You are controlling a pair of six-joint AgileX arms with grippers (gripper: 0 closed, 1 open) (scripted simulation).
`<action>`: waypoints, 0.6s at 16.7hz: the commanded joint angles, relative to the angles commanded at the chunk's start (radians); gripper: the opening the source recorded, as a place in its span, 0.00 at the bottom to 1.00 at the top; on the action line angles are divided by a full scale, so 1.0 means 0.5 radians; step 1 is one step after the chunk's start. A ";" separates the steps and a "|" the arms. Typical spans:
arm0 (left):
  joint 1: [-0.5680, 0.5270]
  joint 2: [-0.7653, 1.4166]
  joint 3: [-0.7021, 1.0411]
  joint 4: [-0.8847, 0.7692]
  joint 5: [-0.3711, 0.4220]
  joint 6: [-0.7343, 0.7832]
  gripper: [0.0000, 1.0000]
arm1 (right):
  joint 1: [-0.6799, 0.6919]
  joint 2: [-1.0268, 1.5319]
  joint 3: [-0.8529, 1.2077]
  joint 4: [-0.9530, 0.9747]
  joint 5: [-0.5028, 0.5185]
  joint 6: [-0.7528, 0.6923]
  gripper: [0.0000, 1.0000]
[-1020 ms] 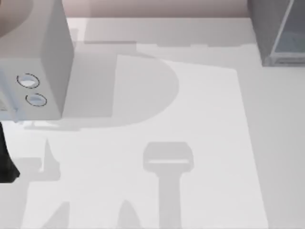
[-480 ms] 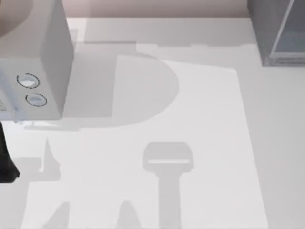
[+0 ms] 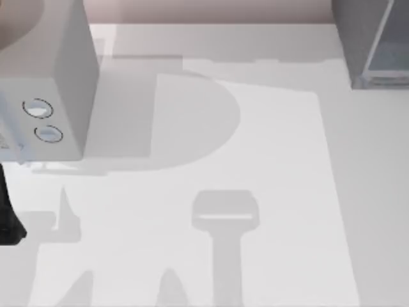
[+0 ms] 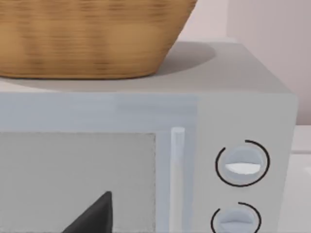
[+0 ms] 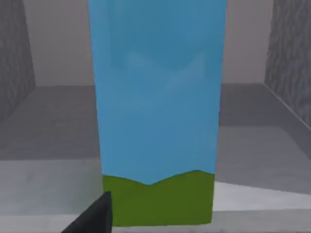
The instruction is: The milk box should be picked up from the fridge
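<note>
The milk box [image 5: 156, 111] stands upright on the fridge [image 3: 370, 38] floor, at the worktop's far right corner. The right gripper [image 5: 90, 218] is close in front of it, lined up for a grasp; whether it's wide or narrow I cannot tell. The left arm [image 3: 7, 217] waits at the left edge.

The milk box [image 5: 156, 111] stands between fridge [image 5: 286, 53] side walls, gaps either side.

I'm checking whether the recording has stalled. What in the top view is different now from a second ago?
Nothing. The dark piece of the left arm at the table's left edge sits where it was. The fridge at the upper right, the box with two dials at the upper left and the shadows on the table stayed as they were.
</note>
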 joint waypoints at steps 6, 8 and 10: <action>0.000 0.000 0.000 0.000 0.000 0.000 1.00 | 0.251 0.207 0.570 -0.336 0.197 -0.011 1.00; 0.000 0.000 0.000 0.000 0.000 0.000 1.00 | 0.280 0.228 0.626 -0.374 0.231 -0.014 1.00; 0.000 0.000 0.000 0.000 0.000 0.000 1.00 | 0.281 0.228 0.626 -0.375 0.231 -0.014 1.00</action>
